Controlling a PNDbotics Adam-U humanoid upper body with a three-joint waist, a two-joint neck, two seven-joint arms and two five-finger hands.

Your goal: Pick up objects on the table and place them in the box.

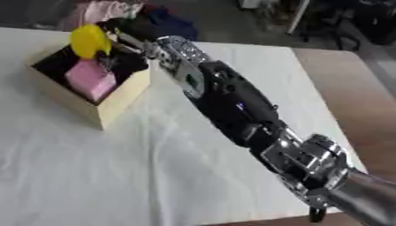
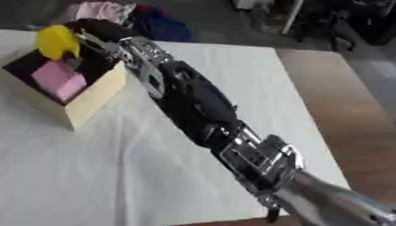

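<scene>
A yellow rounded object sits at the far side of the open box, above its dark interior, with the right hand against it. The hand's dark fingers lie around the object's right and lower edge, but the blur there hides how far they are curled, so I cannot tell whether they hold it or only touch it. Inside the box, on the near-left side of the yellow object, lies a pink block, resting on the dark lining. The box is pale wood, its near right wall lit and its corner pointing toward the near side, and it stands on the far left part of the table. The right arm reaches in from the near right corner and runs diagonally across to the box, black along the forearm with silver joints at the wrist and near the elbow. A white cloth covers the table, creased in places. Past the cloth on the right shows a brown wooden surface.
</scene>
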